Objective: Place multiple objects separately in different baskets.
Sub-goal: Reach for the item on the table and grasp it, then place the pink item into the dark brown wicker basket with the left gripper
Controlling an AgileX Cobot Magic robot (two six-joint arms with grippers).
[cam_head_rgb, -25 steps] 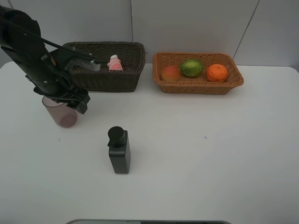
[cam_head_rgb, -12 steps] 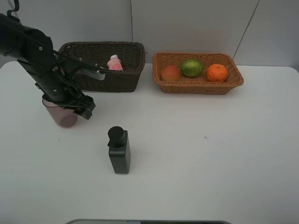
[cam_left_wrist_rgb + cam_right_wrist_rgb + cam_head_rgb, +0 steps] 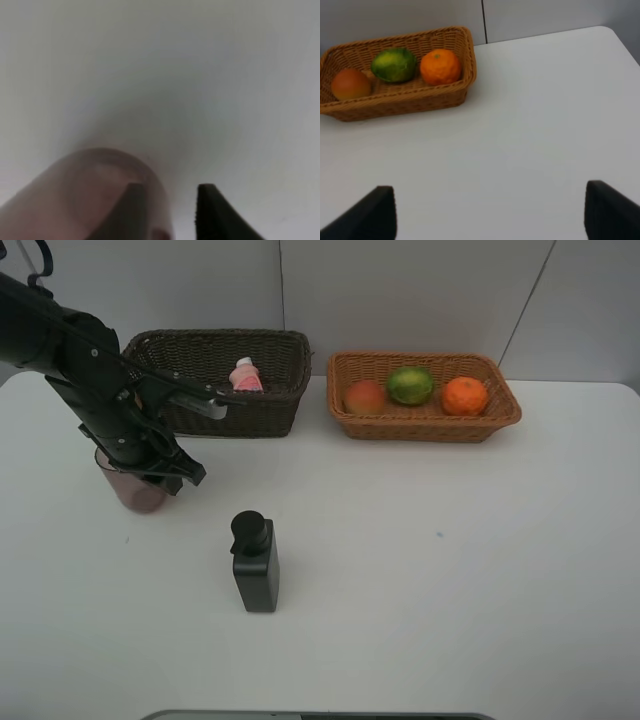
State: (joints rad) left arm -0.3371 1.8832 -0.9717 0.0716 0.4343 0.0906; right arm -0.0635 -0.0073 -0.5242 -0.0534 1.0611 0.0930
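The translucent purplish-brown cup (image 3: 135, 492) stands on the table at the left. My left gripper (image 3: 165, 478) is down at its rim. In the left wrist view the gripper (image 3: 167, 210) straddles the wall of the cup (image 3: 95, 200): one finger is inside and one outside, narrowly apart, with a gap still showing. The black pump bottle (image 3: 255, 565) stands upright in front. The pink bottle (image 3: 245, 376) lies in the dark brown basket (image 3: 230, 415). The reddish-orange fruit (image 3: 365, 396), green fruit (image 3: 410, 386) and orange (image 3: 465, 395) lie in the light tan basket (image 3: 420, 427). My right gripper (image 3: 490, 215) is open and empty.
The right wrist view shows the tan basket (image 3: 395, 102) with the orange (image 3: 440, 66), green fruit (image 3: 394, 65) and reddish fruit (image 3: 351, 84), and bare white table in front of it. A grey wall stands behind both baskets.
My left arm has dropped lower and shifted slightly right onto the cup, which it now covers more. The cup, the bottles and the fruit have not moved.
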